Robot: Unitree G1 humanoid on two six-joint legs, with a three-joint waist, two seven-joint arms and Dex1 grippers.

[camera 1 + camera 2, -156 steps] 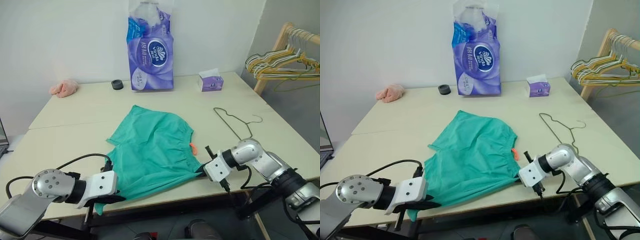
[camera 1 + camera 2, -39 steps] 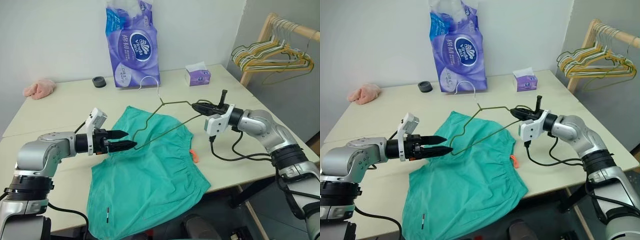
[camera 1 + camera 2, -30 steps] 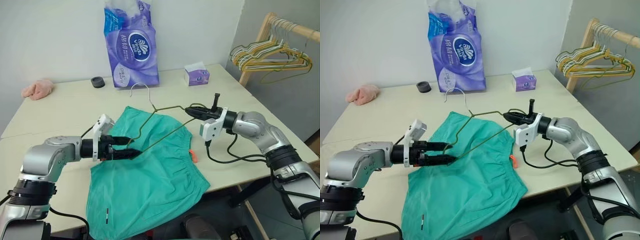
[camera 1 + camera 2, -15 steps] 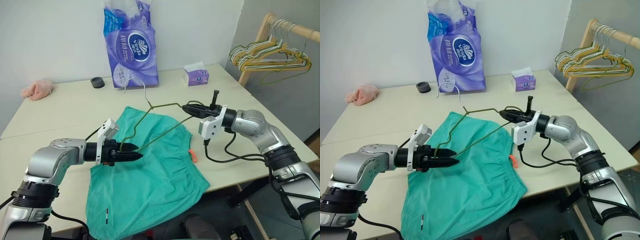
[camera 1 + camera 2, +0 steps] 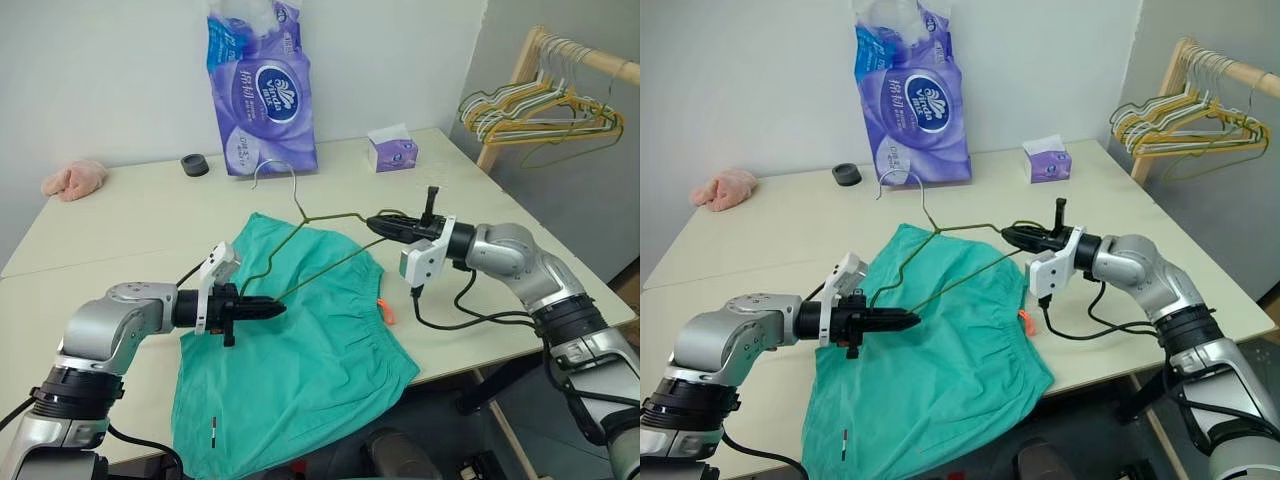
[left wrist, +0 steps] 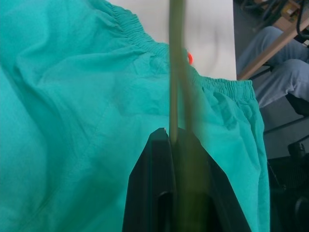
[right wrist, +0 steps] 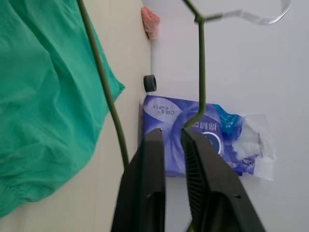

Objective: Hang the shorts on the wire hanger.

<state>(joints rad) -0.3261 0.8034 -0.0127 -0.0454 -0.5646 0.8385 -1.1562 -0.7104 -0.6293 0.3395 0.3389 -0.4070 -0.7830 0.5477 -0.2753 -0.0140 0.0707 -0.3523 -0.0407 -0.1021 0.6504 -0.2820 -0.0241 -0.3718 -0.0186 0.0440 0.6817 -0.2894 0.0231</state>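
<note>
Above the shorts on the bench, the left hand pinches the wire hanger's 8-o'clock corner while the right hand, slightly spread, adjusts its grip on the 3-o'clock corner.

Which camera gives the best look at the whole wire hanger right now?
The left eye view: the hanger shows whole, hook to both corners, above the shorts. The right eye view shows much the same. The left wrist view shows one blurred wire; the right wrist view shows two wires and the hook.
</note>
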